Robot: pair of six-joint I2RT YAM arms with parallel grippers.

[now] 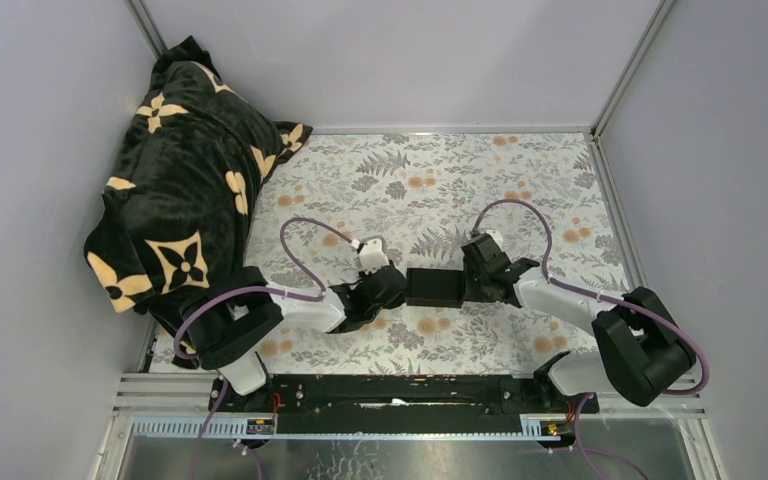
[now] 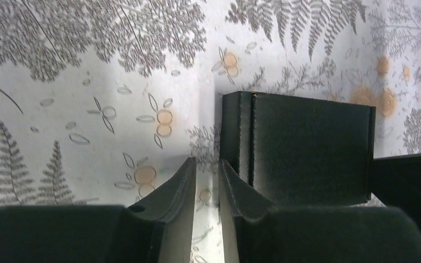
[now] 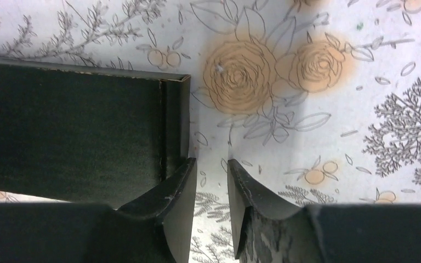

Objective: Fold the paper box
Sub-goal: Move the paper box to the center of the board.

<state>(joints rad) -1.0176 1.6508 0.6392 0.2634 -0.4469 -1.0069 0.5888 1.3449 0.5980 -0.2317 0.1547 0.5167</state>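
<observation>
The paper box is a small flat black card box lying on the floral tablecloth between my two grippers. In the left wrist view the paper box lies just right of my left gripper. Its jaws stand a narrow gap apart with only cloth between them, the right finger against the box's left edge. In the right wrist view the paper box sits left of my right gripper, which is narrowly open and empty, its left finger beside the box's right edge. From above, the left gripper and right gripper flank the box.
A black plush blanket with cream flowers is heaped at the back left corner. Grey walls and metal frame posts enclose the table. The black mounting rail runs along the near edge.
</observation>
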